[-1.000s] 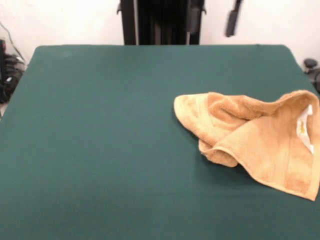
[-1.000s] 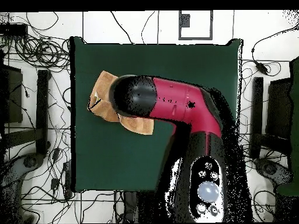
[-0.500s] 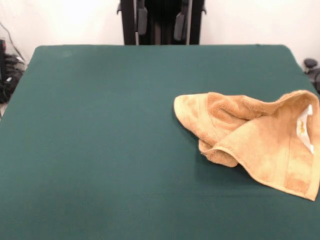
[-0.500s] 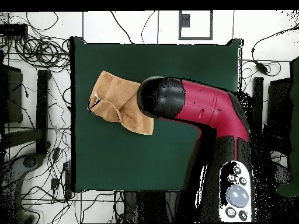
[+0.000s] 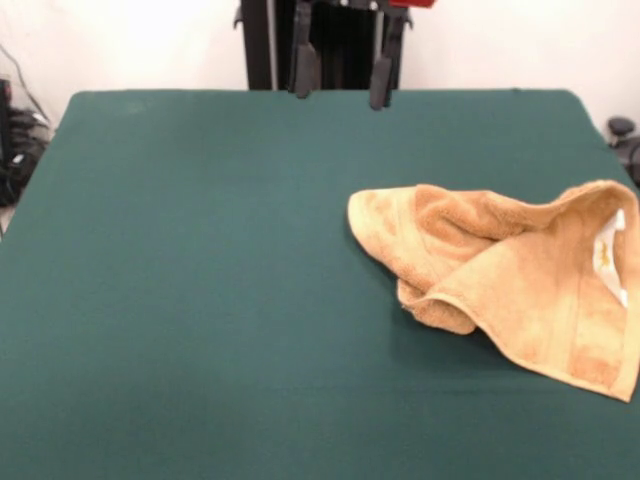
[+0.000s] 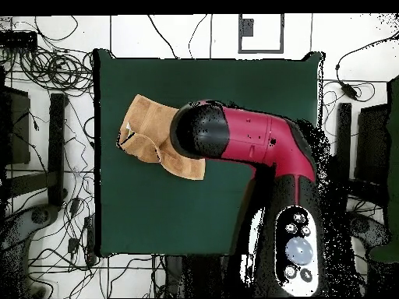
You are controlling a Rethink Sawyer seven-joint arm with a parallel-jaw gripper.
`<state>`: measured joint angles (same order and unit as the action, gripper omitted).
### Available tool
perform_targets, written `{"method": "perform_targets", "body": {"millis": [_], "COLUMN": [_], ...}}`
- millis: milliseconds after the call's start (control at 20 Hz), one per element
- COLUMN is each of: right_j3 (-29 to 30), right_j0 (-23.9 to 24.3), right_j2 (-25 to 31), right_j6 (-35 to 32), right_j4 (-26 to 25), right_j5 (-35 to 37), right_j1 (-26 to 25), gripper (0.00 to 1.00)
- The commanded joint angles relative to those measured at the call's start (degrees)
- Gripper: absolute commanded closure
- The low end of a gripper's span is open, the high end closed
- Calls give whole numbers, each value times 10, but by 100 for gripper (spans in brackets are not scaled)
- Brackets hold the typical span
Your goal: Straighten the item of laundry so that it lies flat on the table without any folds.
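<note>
Towel (image 5: 510, 285), tan-orange terry, lay crumpled on the desk (image 5: 200, 300) toward the right side of the front view, its right portion running to the picture's edge. Near hem: a broad flap doubled over, with a rolled lip where the fold turned back on itself. Behind it: a second ridge of cloth humped up, and a rounded corner lying flat and pointing toward the desk's middle. White label (image 5: 606, 255) showed inside the raised right-hand fold. Condition: folded in at least two places, not flat.

Gripper (image 5: 338, 85) hung high above the desk's middle, well apart from the towel, jaws spread wide with nothing between them. Overhead view: red arm (image 6: 249, 140) covered part of the cloth, so the hidden edge's lie could not be judged; probably more folding there.

Handling note: the step in hand appeared to be the approach. A sound grasp would take only the top layer at the rolled lip, then draw it outward, away from the flat corner, keeping low.
</note>
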<state>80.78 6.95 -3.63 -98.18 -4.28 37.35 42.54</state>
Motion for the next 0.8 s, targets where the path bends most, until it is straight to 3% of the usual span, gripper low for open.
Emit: {"method": "perform_targets", "body": {"millis": [50,800], "right_j3": [70,51], "right_j0": [-20,-7], "right_j2": [80,95], "right_j6": [-14,-8], "right_j4": [-25,-33], "right_j5": [-42,-86], "right_j1": [-69,-108], "gripper": [0,0]}}
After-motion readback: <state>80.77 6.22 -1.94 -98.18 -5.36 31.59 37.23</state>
